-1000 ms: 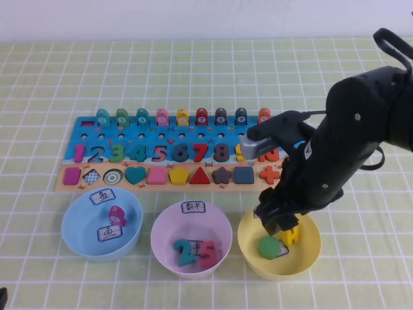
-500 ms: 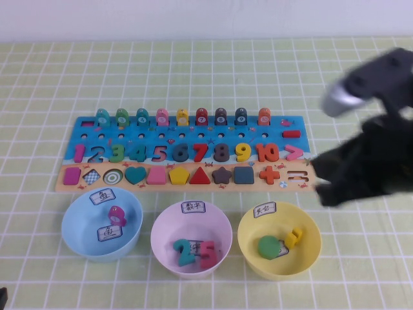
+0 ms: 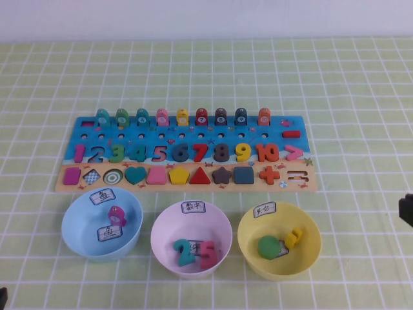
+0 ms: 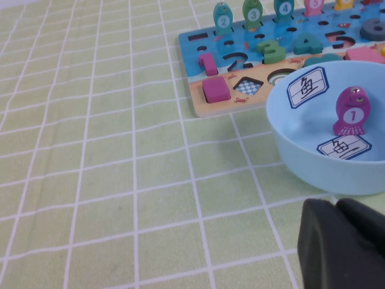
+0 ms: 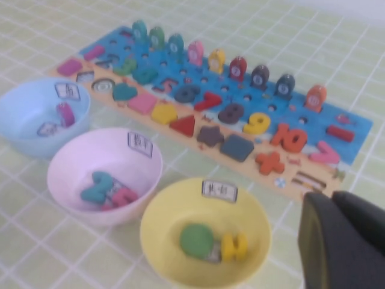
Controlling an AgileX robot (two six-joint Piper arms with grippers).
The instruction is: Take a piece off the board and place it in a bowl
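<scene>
The left gripper shows best in its own wrist view, as a dark block low over the green checked tablecloth, near the rim of the light blue bowl; whether it is released or clenched I cannot tell. That bowl stands at the left of the row of three and holds a purple fish piece and two white labels.

Behind the bowls lies the board, long side across the table, with fish pegs along its far edge, coloured numbers in the middle and shapes on the tan strip. At the right end of that strip the orange plus sign sits in place, and just beside it the equals-shaped slot is bare.

The pink bowl in the middle holds a teal number and a red number.

The yellow bowl stands at the right, its white label on the far rim. The yellow equals sign lies inside it, touching a green round piece.

The right gripper hangs well to the right of the yellow bowl, at the table's right edge in the high view; its state I cannot tell either, and it holds nothing that shows.
</scene>
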